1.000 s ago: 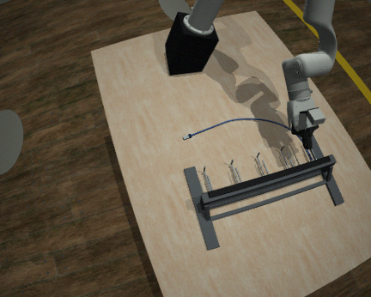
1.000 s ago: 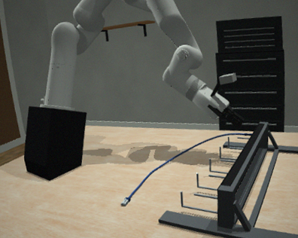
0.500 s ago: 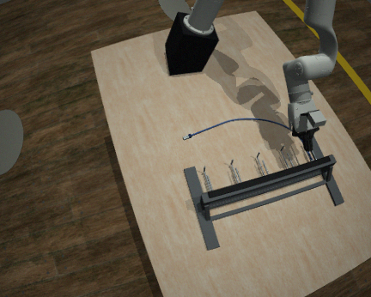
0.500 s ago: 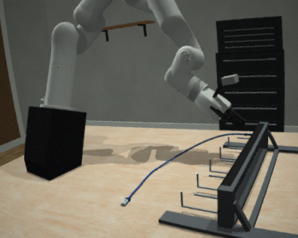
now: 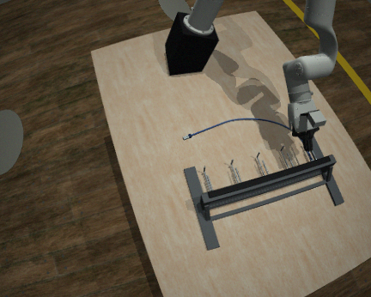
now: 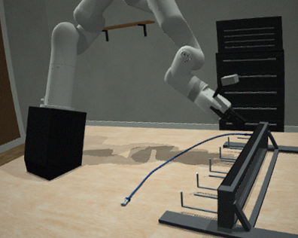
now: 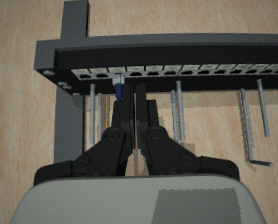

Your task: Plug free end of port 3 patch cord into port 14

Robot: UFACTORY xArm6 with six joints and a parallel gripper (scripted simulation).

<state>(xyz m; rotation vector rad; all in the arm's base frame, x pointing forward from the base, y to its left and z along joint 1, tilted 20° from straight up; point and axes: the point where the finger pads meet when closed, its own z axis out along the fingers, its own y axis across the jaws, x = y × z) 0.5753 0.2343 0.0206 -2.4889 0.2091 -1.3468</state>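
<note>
The dark patch-panel rack [image 5: 266,182] [image 6: 242,162] [image 7: 160,46] stands on the table at the front right. The blue patch cord [image 5: 240,120] [image 6: 170,161] runs from its plugged end in port 3 [image 7: 118,91] across the table. Its free end [image 5: 186,137] [image 6: 125,202] lies on the table, left of the rack and far from my gripper. My gripper [image 5: 310,154] [image 6: 240,122] [image 7: 135,98] is shut and empty. Its tips hang just before the panel's row of ports, right beside the plugged end. Port 14 lies outside the wrist view.
Several thin metal cable-guide rods [image 5: 232,172] [image 6: 196,194] [image 7: 175,115] stick out from the rack on the port side. The arm's black base box [image 5: 189,43] [image 6: 53,146] stands at the table's back. A black cabinet [image 6: 250,72] stands behind the table.
</note>
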